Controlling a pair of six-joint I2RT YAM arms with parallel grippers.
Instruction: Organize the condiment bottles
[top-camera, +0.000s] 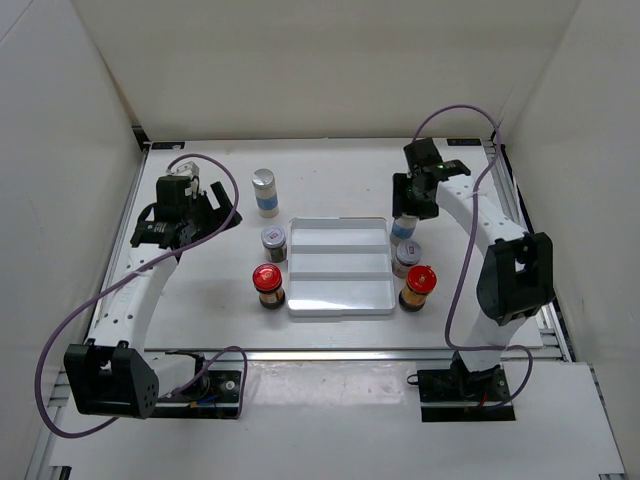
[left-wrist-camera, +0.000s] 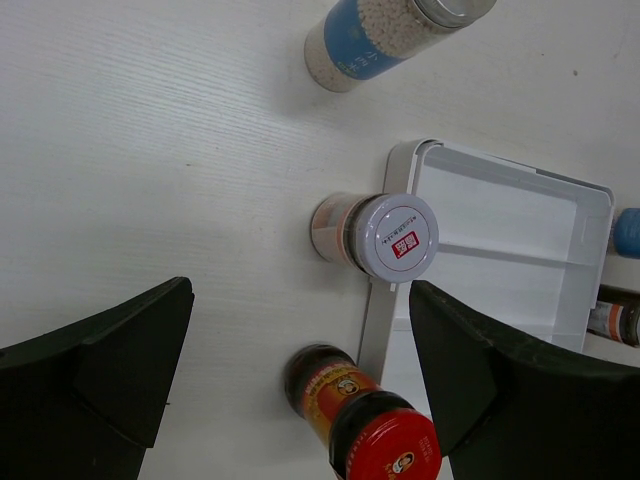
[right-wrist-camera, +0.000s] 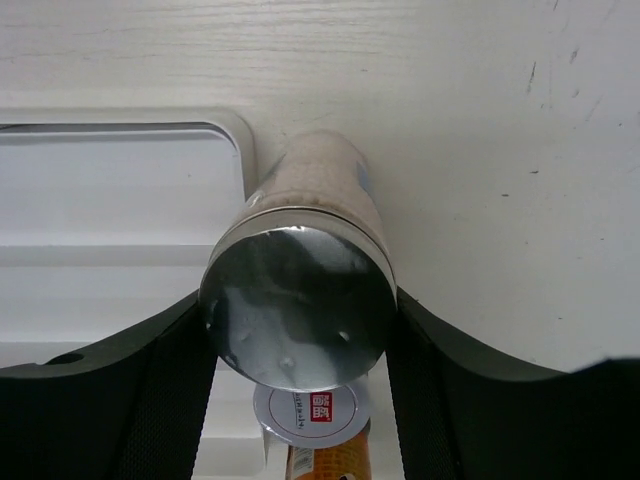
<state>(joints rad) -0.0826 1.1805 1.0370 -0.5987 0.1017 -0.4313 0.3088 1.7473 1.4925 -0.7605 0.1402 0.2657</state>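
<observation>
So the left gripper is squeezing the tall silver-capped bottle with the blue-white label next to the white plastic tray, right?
No, it is the right gripper that is shut on the tall silver-capped bottle with the blue-white label next to the white plastic tray; the right wrist view shows it. The left gripper is open and holds nothing.

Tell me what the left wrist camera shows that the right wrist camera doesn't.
Only the left wrist view: the open left gripper above a grey-lidded jar, a red-lidded jar and a free-standing silver-capped bottle, all outside the tray. Only the right wrist view: the right gripper shut on a second silver-capped bottle, close up. Both show the white tray and the table.
</observation>
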